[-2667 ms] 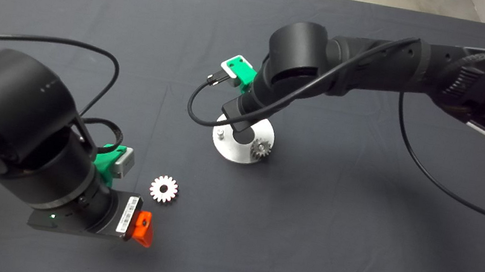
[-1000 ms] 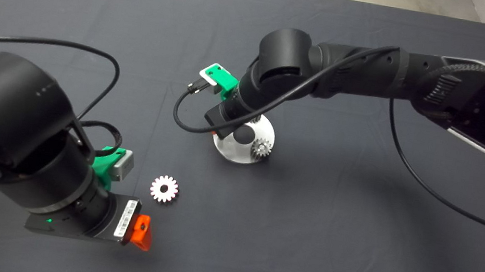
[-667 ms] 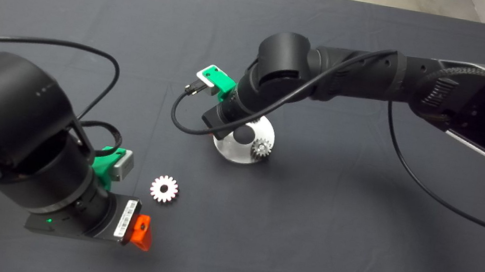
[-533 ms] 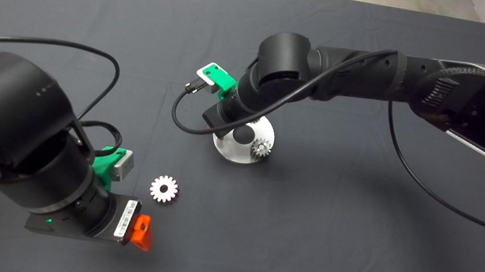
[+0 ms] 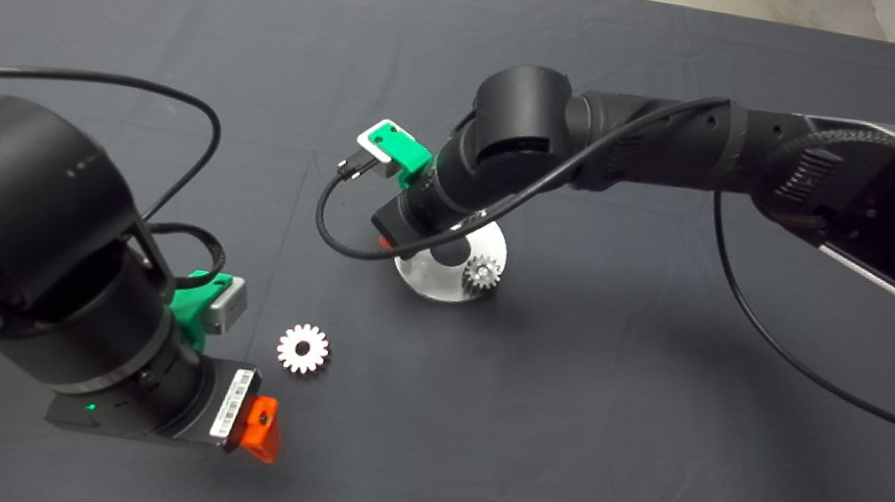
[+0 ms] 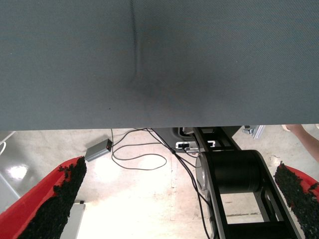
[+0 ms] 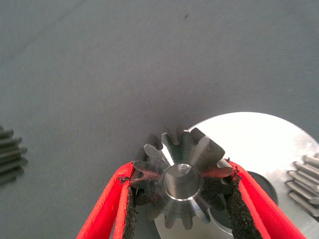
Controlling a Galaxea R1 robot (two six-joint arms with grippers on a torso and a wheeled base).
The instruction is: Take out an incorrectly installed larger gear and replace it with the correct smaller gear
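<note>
The right pincer (image 7: 182,191) grips the smaller gear (image 7: 183,183) by its teeth, holding it at the edge of the round steel base plate (image 5: 430,277), apparently over a peg. If the bore is off-centre or tilted, the gear could jam or slip from the pads. The larger gear (image 5: 303,348) lies on the bench mat near the left pincer (image 6: 174,209), which hangs wide open and idle.

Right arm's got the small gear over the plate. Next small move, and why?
Probably ease the right end effector straight down without opening. The smaller gear is clamped between its fingers over the plate edge, with a bright pin seemingly in its bore, but seating can't be confirmed.
</note>
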